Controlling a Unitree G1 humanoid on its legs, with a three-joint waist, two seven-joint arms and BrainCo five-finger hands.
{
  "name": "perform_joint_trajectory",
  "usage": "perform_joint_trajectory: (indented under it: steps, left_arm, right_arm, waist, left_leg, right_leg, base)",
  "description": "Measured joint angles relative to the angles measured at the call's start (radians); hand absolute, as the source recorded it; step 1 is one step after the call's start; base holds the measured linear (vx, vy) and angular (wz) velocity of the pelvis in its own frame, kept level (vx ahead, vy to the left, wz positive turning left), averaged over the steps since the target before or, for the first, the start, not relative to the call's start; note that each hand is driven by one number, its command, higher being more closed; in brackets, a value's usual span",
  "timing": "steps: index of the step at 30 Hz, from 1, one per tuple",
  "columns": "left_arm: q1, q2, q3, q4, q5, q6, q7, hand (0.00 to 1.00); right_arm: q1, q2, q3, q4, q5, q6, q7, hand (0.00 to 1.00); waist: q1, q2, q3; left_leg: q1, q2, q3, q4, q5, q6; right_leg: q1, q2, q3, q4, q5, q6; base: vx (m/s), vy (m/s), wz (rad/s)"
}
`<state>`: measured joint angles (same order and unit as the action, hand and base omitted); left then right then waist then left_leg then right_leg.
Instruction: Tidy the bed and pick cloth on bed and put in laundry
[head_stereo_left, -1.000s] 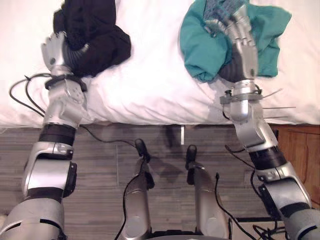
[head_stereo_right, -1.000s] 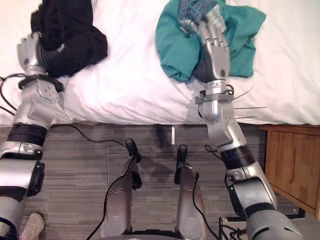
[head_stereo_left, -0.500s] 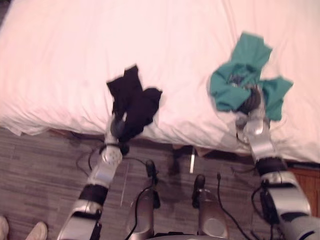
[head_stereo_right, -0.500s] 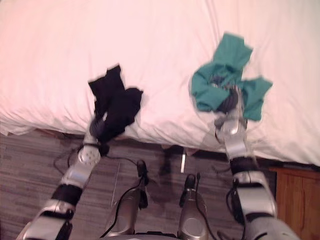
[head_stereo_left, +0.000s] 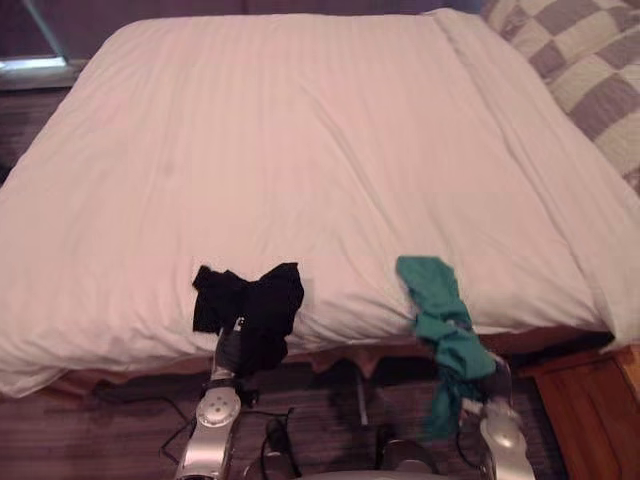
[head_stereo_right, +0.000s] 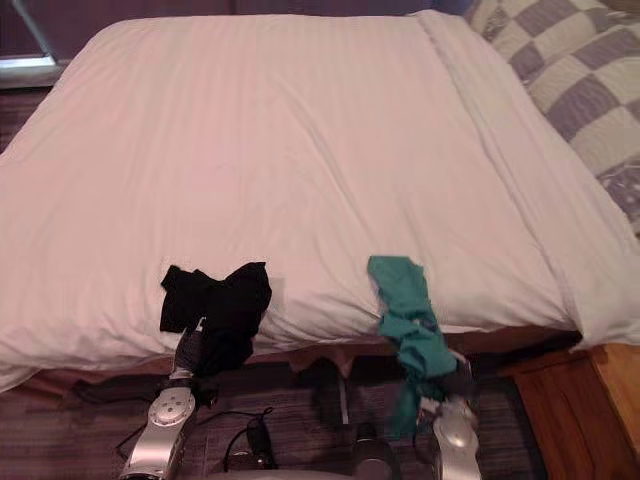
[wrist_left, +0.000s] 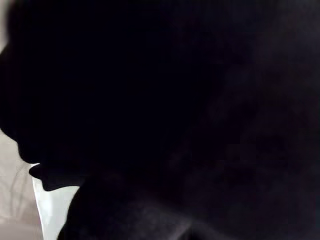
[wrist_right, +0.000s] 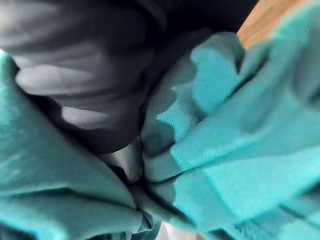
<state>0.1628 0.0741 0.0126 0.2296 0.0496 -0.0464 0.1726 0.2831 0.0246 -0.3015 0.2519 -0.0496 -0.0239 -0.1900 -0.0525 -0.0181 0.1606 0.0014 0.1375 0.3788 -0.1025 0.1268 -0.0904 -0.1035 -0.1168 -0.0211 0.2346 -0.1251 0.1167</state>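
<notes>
Left hand (head_stereo_left: 228, 350) is buried under the black cloth (head_stereo_left: 255, 305) hanging over the bed's (head_stereo_left: 300, 150) near edge, and it's gripping the cloth. The right hand (wrist_right: 80, 85) is gripping too, swamped in the teal cloth (head_stereo_left: 440, 320) trailing off that edge. Checked quilt (head_stereo_left: 580, 60) sits at the far right corner.

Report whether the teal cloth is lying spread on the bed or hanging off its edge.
Hanging off, bunched: the teal cloth drapes as a narrow rope from the bed over its front edge and below it.

Black cloth (head_stereo_left: 262, 300) hides left robot hand (head_stereo_left: 229, 350); teal cloth (head_stereo_left: 440, 310), right robot hand (wrist_right: 75, 75).
</notes>
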Motion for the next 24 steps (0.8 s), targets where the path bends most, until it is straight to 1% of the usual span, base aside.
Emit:
perform_joint_trajectory:
  steps: [1, 2, 4, 6, 8, 10, 11, 13, 14, 15, 16, 17, 18, 19, 20, 21, 22, 23, 24]
  left_arm:
    - [0.001, -0.002, 0.0, -0.005, 0.0, 0.0, 0.0, 1.0]
    - [0.004, -0.009, 0.0, -0.007, 0.0, 0.0, 0.0, 1.0]
    - [0.02, -0.021, 0.0, -0.012, -0.002, 0.0, 0.001, 1.0]
    - [0.049, -0.036, 0.0, -0.013, -0.021, 0.0, 0.002, 1.0]
    - [0.069, -0.038, 0.001, -0.013, -0.022, 0.0, 0.002, 1.0]
    - [0.087, -0.042, 0.005, -0.013, -0.034, 0.0, 0.004, 1.0]
    - [0.091, -0.042, 0.008, -0.013, -0.039, 0.0, 0.005, 1.0]
    - [0.095, -0.05, 0.03, -0.013, -0.045, 0.0, 0.011, 1.0]
    - [0.091, -0.052, 0.031, -0.013, -0.049, -0.001, 0.015, 1.0]
    - [0.089, -0.057, 0.033, -0.013, -0.06, -0.001, 0.027, 1.0]
    - [0.088, -0.064, 0.04, -0.013, -0.065, -0.001, 0.032, 1.0]
    - [0.09, -0.07, 0.045, -0.014, -0.071, -0.001, 0.035, 1.0]
    - [0.101, -0.086, 0.059, -0.013, -0.08, 0.002, 0.045, 1.0]
    - [0.099, -0.096, 0.061, -0.013, -0.081, 0.002, 0.048, 1.0]
    - [0.097, -0.101, 0.066, -0.013, -0.081, 0.0, 0.049, 1.0]
    - [0.103, -0.113, 0.082, -0.012, -0.088, -0.001, 0.052, 1.0]
    - [0.11, -0.115, 0.083, -0.012, -0.089, 0.0, 0.054, 1.0]
    - [0.12, -0.117, 0.087, -0.007, -0.094, 0.0, 0.056, 1.0]
    - [0.119, -0.119, 0.087, -0.005, -0.1, 0.0, 0.061, 1.0]
  right_arm:
    - [0.011, 0.001, 0.0, -0.002, 0.0, 0.0, 0.0, 1.0]
    - [0.036, 0.003, 0.0, -0.003, 0.0, -0.001, 0.0, 1.0]
    - [0.054, 0.006, 0.001, -0.004, 0.0, 0.005, -0.001, 1.0]
    - [0.06, 0.006, 0.002, -0.004, 0.0, 0.005, -0.002, 1.0]
    - [0.06, 0.006, 0.008, -0.004, 0.0, 0.005, -0.002, 1.0]
    - [0.054, 0.004, 0.023, -0.004, 0.0, 0.005, -0.003, 1.0]
    - [0.05, 0.001, 0.029, -0.004, 0.0, 0.005, -0.003, 1.0]
    - [0.033, -0.006, 0.068, -0.003, -0.001, 0.005, -0.004, 1.0]
    - [0.029, -0.009, 0.072, -0.002, -0.001, 0.005, -0.005, 1.0]
    - [0.017, -0.015, 0.082, 0.0, -0.002, 0.007, -0.007, 1.0]
    - [0.007, -0.017, 0.086, 0.001, -0.002, 0.007, -0.013, 1.0]
    - [0.0, -0.02, 0.086, 0.001, -0.002, 0.008, -0.018, 1.0]
    - [-0.015, -0.025, 0.087, 0.005, -0.002, 0.012, -0.03, 1.0]
    - [-0.018, -0.032, 0.084, 0.008, -0.002, 0.011, -0.042, 1.0]
    - [-0.024, -0.04, 0.085, 0.014, -0.003, 0.012, -0.048, 1.0]
    - [-0.055, -0.064, 0.085, 0.036, -0.003, 0.014, -0.058, 1.0]
    - [-0.062, -0.074, 0.085, 0.037, -0.003, 0.018, -0.062, 1.0]
    - [-0.062, -0.083, 0.085, 0.037, -0.01, 0.026, -0.071, 1.0]
    - [-0.054, -0.092, 0.085, 0.037, -0.023, 0.033, -0.084, 1.0]
  waist:
    - [-0.001, 0.0, 0.0]
    - [-0.003, 0.004, -0.002]
    - [-0.012, 0.014, -0.014]
    - [-0.011, 0.034, -0.027]
    - [-0.002, 0.044, -0.037]
    - [0.019, 0.05, -0.05]
    - [0.02, 0.051, -0.051]
    - [0.02, 0.048, -0.051]
    - [0.021, 0.049, -0.051]
    - [0.029, 0.049, -0.051]
    - [0.049, 0.047, -0.05]
    - [0.058, 0.049, -0.05]
    - [0.064, 0.05, -0.047]
    - [0.064, 0.038, -0.042]
    - [0.066, 0.03, -0.038]
    - [0.075, 0.062, -0.046]
    - [0.072, 0.076, -0.044]
    - [0.066, 0.08, -0.047]
    - [0.067, 0.084, -0.05]
  left_leg:
    - [-0.001, 0.001, 0.0, 0.0, 0.0, 0.0]
    - [-0.007, 0.004, -0.01, 0.0, -0.002, 0.004]
    - [-0.017, 0.004, -0.042, 0.0, -0.003, 0.004]
    - [-0.03, 0.001, -0.088, 0.0, -0.003, 0.004]
    - [-0.035, -0.005, -0.116, 0.0, -0.002, 0.004]
    - [-0.043, -0.014, -0.156, 0.0, 0.009, 0.002]
    - [-0.047, -0.017, -0.169, 0.0, 0.017, 0.009]
    - [-0.092, -0.04, -0.268, 0.007, 0.053, 0.018]
    - [-0.098, -0.044, -0.294, 0.007, 0.062, 0.02]
    - [-0.129, -0.054, -0.348, 0.008, 0.081, 0.019]
    - [-0.139, -0.062, -0.381, 0.007, 0.084, 0.029]
    - [-0.145, -0.066, -0.395, 0.006, 0.081, 0.037]
    - [-0.156, -0.068, -0.321, 0.002, 0.007, 0.143]
    - [-0.164, -0.067, -0.209, 0.029, -0.061, 0.216]
    - [-0.172, -0.06, -0.14, 0.052, -0.086, 0.24]
    - [-0.2, -0.01, 0.042, 0.127, -0.104, 0.234]
    - [-0.204, 0.012, 0.088, 0.145, -0.11, 0.208]
    - [-0.214, 0.026, 0.161, 0.162, -0.112, 0.2]
    - [-0.219, 0.033, 0.238, 0.194, -0.145, 0.187]
  right_leg:
    - [-0.003, 0.001, 0.002, 0.006, -0.007, 0.003]
    - [-0.004, 0.006, 0.006, 0.013, -0.023, 0.0]
    - [0.0, 0.015, 0.013, 0.015, -0.032, 0.0]
    - [0.009, 0.02, 0.014, 0.014, -0.044, 0.005]
    - [0.02, 0.022, 0.011, 0.015, -0.05, 0.005]
    - [0.032, 0.017, -0.013, 0.025, -0.059, 0.003]
    - [0.033, 0.014, -0.02, 0.032, -0.062, -0.002]
    - [0.032, 0.008, -0.068, 0.068, -0.093, -0.018]
    - [0.033, 0.007, -0.082, 0.074, -0.101, -0.022]
    - [0.032, -0.002, -0.147, 0.098, -0.124, -0.027]
    - [0.035, -0.011, -0.194, 0.124, -0.143, -0.03]
    - [0.043, -0.014, -0.216, 0.129, -0.147, -0.03]
    - [0.089, -0.032, -0.298, 0.099, -0.144, -0.026]
    - [0.142, -0.051, -0.369, 0.036, -0.119, -0.028]
    - [0.161, -0.059, -0.399, 0.014, -0.114, -0.024]
    - [0.187, -0.061, -0.474, 0.008, -0.115, -0.02]
    - [0.204, -0.057, -0.506, 0.006, -0.117, -0.016]
    - [0.231, -0.059, -0.57, -0.002, -0.117, -0.012]
    - [0.269, -0.063, -0.651, -0.041, -0.104, 0.007]
  base:
    - [-0.11, -0.073, -0.06]
    - [-0.09, -0.076, 0.15]
    - [-0.04, -0.066, 0.31]
    - [0.03, -0.04, 0.45]
    - [0.05, -0.015, 0.41]
    - [0.07, -0.012, 0.46]
    - [0.1, -0.026, 0.76]
    - [0.1, -0.023, 1.17]
    - [0.08, -0.036, 1.53]
    - [0.04, -0.061, 1.43]
    - [0.01, -0.068, 1.36]
    - [-0.07, -0.064, 1.39]
    - [-0.05, -0.051, 1.79]
    - [-0.03, -0.028, 1.94]
    - [0.04, 0.045, 1.88]
    - [0.02, 0.045, 1.34]
    - [0.03, 0.041, 1.65]
    - [0.07, 0.024, 1.83]
    - [0.1, 0.058, 1.84]
